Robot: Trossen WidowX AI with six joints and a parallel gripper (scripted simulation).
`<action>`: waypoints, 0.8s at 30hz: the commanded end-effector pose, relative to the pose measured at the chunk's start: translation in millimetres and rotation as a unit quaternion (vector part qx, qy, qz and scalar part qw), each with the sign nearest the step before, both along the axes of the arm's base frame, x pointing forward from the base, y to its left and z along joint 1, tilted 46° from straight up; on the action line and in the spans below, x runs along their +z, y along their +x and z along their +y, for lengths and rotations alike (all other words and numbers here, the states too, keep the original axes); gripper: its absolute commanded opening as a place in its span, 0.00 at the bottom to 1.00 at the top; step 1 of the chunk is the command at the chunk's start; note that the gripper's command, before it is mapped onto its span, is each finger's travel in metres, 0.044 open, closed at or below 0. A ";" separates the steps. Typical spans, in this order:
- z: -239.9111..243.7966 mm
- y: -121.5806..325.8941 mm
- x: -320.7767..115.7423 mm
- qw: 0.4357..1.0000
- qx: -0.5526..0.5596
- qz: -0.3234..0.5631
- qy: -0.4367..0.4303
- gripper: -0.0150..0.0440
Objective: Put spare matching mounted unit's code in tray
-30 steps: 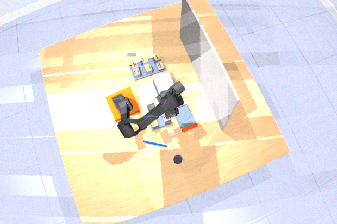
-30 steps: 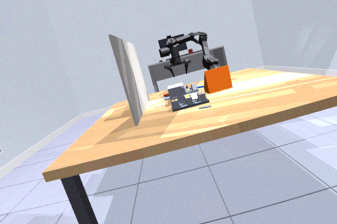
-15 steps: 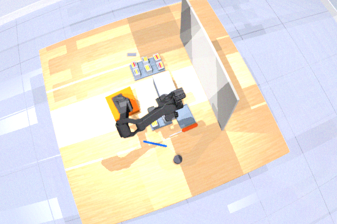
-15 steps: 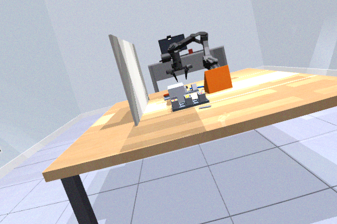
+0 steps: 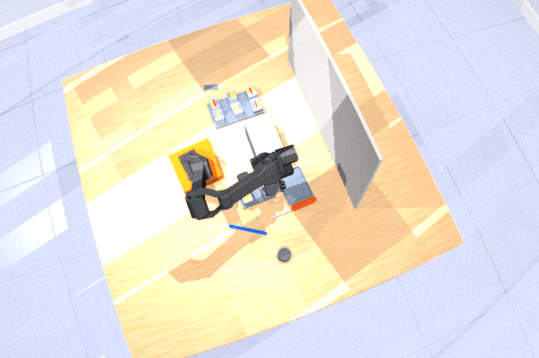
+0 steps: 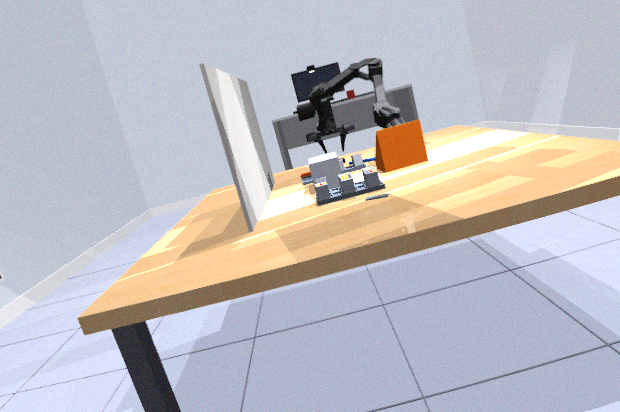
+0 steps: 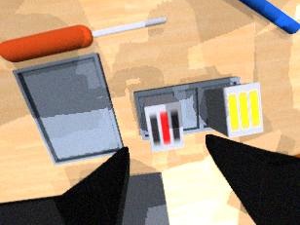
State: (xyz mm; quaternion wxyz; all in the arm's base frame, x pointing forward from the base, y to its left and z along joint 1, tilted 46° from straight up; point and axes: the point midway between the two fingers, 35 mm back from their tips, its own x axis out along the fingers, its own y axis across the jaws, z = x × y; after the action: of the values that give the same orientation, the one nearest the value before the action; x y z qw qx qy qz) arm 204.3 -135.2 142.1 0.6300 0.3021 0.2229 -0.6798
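Red-barred spare: square up before you go down

The red-barred spare (image 7: 166,128) stands in the small rack (image 5: 260,202) (image 6: 350,168) (image 7: 185,89), apparently your pick; its match to the unit's code can't be checked here. Your hand (image 5: 272,188) (image 6: 334,150) (image 7: 167,145) is partly open, holding nothing, above it. Centre the fingertips over the block, keep them parallel to its sides, then lower straight and close gently. Watch the yellow-barred spare (image 5: 247,197) (image 6: 356,160) (image 7: 244,110) beside it; a finger could clip it. Lift upright past the rim, then cross to the tray (image 5: 298,186) (image 7: 73,111), short of the screwdriver (image 5: 303,203) (image 6: 305,174) (image 7: 46,43).
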 end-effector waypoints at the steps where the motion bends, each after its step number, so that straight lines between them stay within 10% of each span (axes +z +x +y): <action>1: -4.4 -1.0 -7.1 1.000 0.002 0.004 0.003 0.76; 24: -32.9 -2.9 -30.6 1.000 0.002 0.004 0.001 0.76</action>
State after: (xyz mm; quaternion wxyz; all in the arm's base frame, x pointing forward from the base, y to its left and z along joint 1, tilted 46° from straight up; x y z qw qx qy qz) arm 203.4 -164.8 117.1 0.6301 0.3019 0.2221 -0.6800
